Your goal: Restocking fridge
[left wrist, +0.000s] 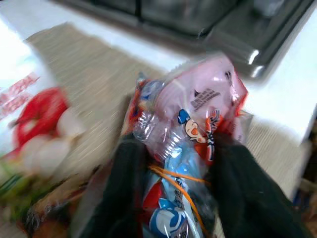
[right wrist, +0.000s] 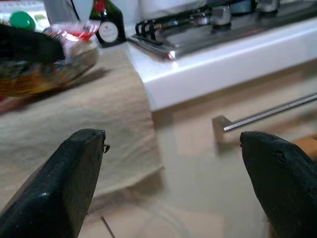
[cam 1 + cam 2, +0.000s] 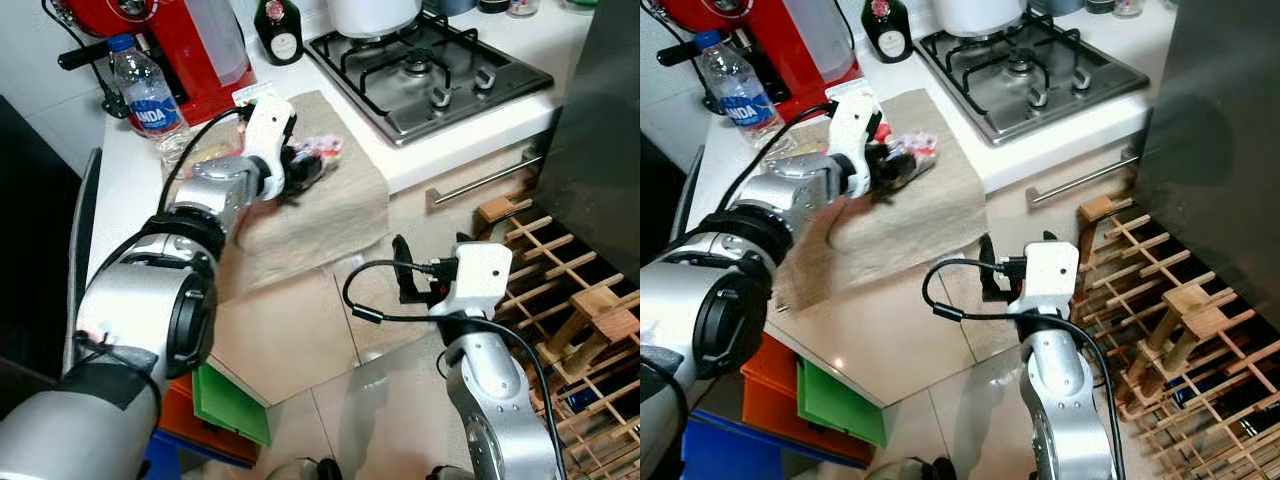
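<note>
A clear plastic food packet [image 3: 318, 152] with pink, red and blue print is held above a beige cloth [image 3: 330, 215] spread over the counter. My left gripper [image 3: 300, 172] is shut on the packet [image 1: 190, 148], its black fingers [image 1: 124, 193] pressing both sides, just above the cloth. A second packet with a red and white picture [image 1: 34, 124] lies close beside it. My right gripper [image 3: 405, 280] hangs open in front of the lower cabinet, below the counter edge, with nothing between its fingers [image 2: 74, 168].
A water bottle [image 3: 145, 95], a red appliance [image 3: 190, 45] and a dark bottle [image 3: 280, 30] stand at the back of the counter. A gas hob [image 3: 430, 70] with a white pot lies to the right. A wooden wine rack [image 3: 570, 300] stands on the floor.
</note>
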{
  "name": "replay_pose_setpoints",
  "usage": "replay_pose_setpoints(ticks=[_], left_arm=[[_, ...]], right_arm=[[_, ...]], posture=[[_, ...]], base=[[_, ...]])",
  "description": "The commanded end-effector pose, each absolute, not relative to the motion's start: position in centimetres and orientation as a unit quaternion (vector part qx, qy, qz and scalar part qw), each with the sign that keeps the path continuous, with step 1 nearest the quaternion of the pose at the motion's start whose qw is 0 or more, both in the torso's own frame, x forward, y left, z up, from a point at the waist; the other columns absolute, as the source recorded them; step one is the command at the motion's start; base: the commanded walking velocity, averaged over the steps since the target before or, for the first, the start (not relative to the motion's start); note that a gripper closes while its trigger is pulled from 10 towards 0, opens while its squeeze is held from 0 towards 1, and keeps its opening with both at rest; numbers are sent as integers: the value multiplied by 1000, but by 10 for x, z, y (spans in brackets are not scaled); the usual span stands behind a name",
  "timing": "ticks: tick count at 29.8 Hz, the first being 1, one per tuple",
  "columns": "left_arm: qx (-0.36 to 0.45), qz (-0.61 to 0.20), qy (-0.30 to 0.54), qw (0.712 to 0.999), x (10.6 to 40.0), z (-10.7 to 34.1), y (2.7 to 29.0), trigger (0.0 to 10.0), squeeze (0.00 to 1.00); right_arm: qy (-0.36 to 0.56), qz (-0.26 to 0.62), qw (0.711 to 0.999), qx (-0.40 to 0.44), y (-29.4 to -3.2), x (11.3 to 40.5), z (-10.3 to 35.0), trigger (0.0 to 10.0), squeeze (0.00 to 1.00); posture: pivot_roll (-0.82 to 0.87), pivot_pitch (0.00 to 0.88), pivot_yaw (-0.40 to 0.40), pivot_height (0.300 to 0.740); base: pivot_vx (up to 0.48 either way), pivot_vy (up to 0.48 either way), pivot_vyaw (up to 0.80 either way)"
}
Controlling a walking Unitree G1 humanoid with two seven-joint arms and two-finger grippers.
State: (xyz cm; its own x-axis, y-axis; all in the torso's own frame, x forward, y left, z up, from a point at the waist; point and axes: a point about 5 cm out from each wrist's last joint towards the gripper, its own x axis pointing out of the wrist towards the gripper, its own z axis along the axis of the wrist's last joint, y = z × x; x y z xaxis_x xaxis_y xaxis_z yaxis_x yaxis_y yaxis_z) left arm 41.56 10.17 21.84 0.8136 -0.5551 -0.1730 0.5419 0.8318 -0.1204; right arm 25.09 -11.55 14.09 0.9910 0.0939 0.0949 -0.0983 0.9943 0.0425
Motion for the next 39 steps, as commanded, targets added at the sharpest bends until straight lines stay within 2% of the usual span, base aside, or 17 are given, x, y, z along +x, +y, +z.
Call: replay_pose_setpoints(ticks=[1, 6, 10, 13, 15, 22, 23, 24, 25, 29, 33, 39], left_arm=[[-56, -274, 76, 957, 419, 235, 111, 0, 0], [-75, -272, -5, 959, 422, 268, 135, 0, 0], [-71, -282, -41, 956, 421, 278, 141, 0, 0], [-77, -279, -105, 952, 415, 288, 158, 0, 0], [-79, -279, -113, 950, 414, 289, 160, 0, 0], [-80, -246, -157, 953, 381, 259, 157, 0, 0], [-82, -242, -171, 952, 368, 256, 150, 7333, 0], [-82, -242, -171, 952, 368, 256, 150, 7333, 0], [-77, -233, -184, 952, 360, 255, 143, 10000, 0], [-62, -221, -205, 951, 341, 253, 125, 10000, 0], [-51, -193, -186, 962, 339, 241, 124, 10000, 0], [-18, -154, -161, 975, 340, 229, 123, 10000, 0]], right_arm=[[-48, 48, 997, 28, -113, 252, 141, 10000, 0], [-62, 61, 996, 21, -116, 263, 146, 10000, 0], [-69, 74, 995, 13, -117, 270, 148, 10000, 0], [-80, 75, 994, 10, -121, 284, 153, 10000, 0], [-82, 74, 994, 11, -122, 287, 154, 10000, 0], [-98, 48, 994, 11, -133, 302, 159, 10000, 0], [-99, 44, 994, 13, -135, 302, 159, 10000, 0], [-99, 44, 994, 13, -135, 302, 159, 10000, 0], [-98, 41, 994, 14, -136, 303, 158, 10000, 0], [-95, 55, 994, 15, -128, 306, 152, 10000, 0], [-97, 66, 993, 18, -120, 307, 153, 10000, 0], [-95, 59, 994, 12, -127, 310, 149, 10000, 0]], posture=[[-88, 3, 258, 740], [-74, 0, 208, 740], [-67, 0, 185, 740], [-45, 0, 144, 740], [-42, 0, 141, 740], [2, 0, 89, 740], [18, 0, 73, 740], [18, 0, 73, 740], [37, 0, 57, 740], [45, 0, 38, 740], [30, 0, 40, 740], [3, 0, 53, 740]], base=[[0, 0, 0], [0, 0, 0], [0, 0, 0], [0, 0, 0], [0, 0, 0], [0, 0, 0], [0, 0, 0], [0, 0, 0], [0, 0, 0], [0, 0, 0], [0, 0, 0], [-173, 0, 0]])
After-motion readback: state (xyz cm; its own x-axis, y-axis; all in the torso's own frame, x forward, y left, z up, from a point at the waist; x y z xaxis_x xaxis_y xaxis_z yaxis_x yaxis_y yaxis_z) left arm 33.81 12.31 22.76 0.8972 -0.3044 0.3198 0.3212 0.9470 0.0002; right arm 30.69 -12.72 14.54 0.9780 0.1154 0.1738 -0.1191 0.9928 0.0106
